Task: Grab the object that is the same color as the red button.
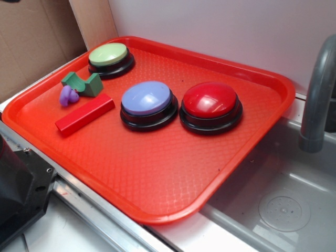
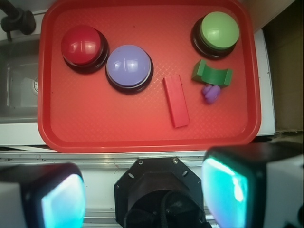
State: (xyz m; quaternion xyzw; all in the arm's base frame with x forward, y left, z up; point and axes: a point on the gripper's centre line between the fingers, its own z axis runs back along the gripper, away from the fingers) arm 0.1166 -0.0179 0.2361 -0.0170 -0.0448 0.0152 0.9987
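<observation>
Well beyond end effector (image 2: 142, 190) (open): red block (image 2: 176, 101)

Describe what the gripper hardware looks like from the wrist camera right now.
The gripper shows two blocky fingers at the bottom corners of the wrist view, dark-edged with glossy pads glowing teal-cyan, and pale grey-white housing at the outer edges. Between them sits a black, roughly octagonal mount plate with small screws and a dark cable loop beneath it.

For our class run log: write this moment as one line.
gripper: open, empty, above tray edge | red block: untouched, beside lilac button | red button: far side | grasp: not started
</observation>
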